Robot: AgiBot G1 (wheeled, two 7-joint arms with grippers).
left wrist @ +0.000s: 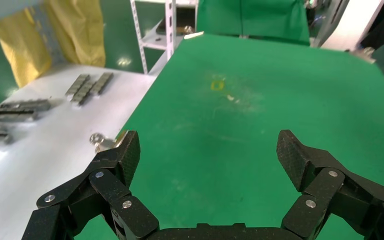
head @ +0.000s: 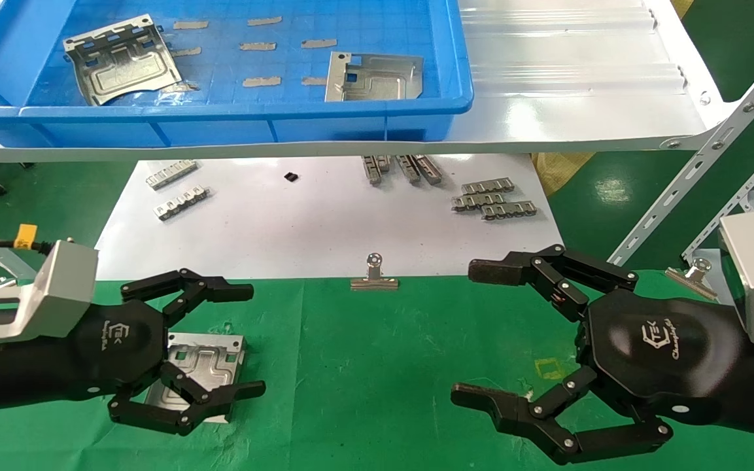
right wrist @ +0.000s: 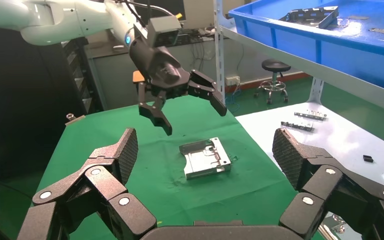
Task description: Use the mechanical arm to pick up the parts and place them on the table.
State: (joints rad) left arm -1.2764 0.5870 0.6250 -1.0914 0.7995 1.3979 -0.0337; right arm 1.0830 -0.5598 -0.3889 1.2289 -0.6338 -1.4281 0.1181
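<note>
One silvery part (head: 205, 358) lies flat on the green table (head: 383, 373), partly hidden by my left hand. My left gripper (head: 256, 340) is open and empty; in the right wrist view it (right wrist: 195, 120) hangs above the part (right wrist: 206, 159) without touching it. In the left wrist view my left gripper (left wrist: 207, 150) shows only green cloth (left wrist: 240, 100) between its fingers. My right gripper (head: 465, 333) is open and empty over the table's right side; it also shows in its own wrist view (right wrist: 205, 142). Two more parts (head: 121, 59) (head: 373, 77) lie in the blue tray (head: 220, 112).
The tray stands on a glossy white shelf (head: 579, 91) above and behind the table. A white sheet (head: 318, 229) with small ridged grey strips (head: 491, 199) lies beyond the table edge. A binder clip (head: 374, 273) sits on that edge. White rack posts (head: 697, 176) stand at right.
</note>
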